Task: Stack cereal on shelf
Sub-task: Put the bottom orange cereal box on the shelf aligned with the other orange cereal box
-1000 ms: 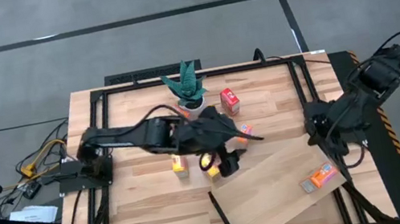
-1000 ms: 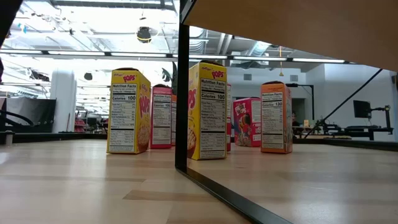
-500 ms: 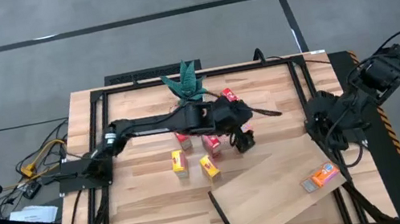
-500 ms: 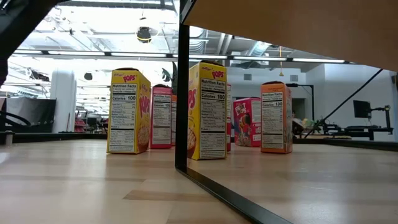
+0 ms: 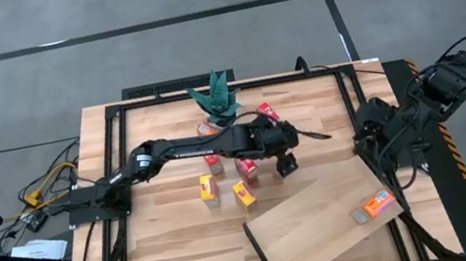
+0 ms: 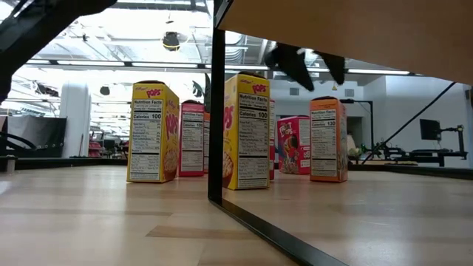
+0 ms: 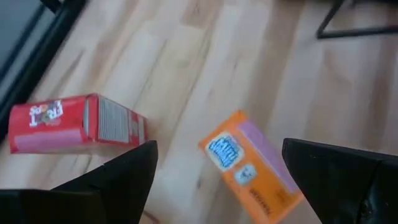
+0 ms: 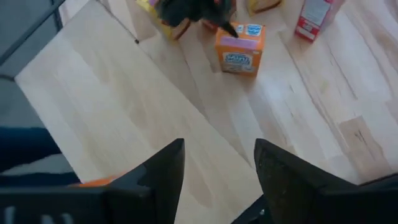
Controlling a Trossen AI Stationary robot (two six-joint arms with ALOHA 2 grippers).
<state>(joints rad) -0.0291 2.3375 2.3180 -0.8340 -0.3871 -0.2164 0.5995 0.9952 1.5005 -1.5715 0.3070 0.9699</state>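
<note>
My left tool (image 7: 214, 180) hangs wide open and empty directly above an upright orange cereal box (image 7: 252, 165). It looks light, stiff and easily tipped, so I'd pinch its narrow sides. My right tool (image 8: 217, 168) waits part-open over the shelf (image 5: 320, 225), empty.

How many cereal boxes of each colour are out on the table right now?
Yellow boxes: 2
Red boxes: 3
Orange boxes: 3, one lying on the pale board
Total: 8 in plain sight; more may be hidden.
</note>
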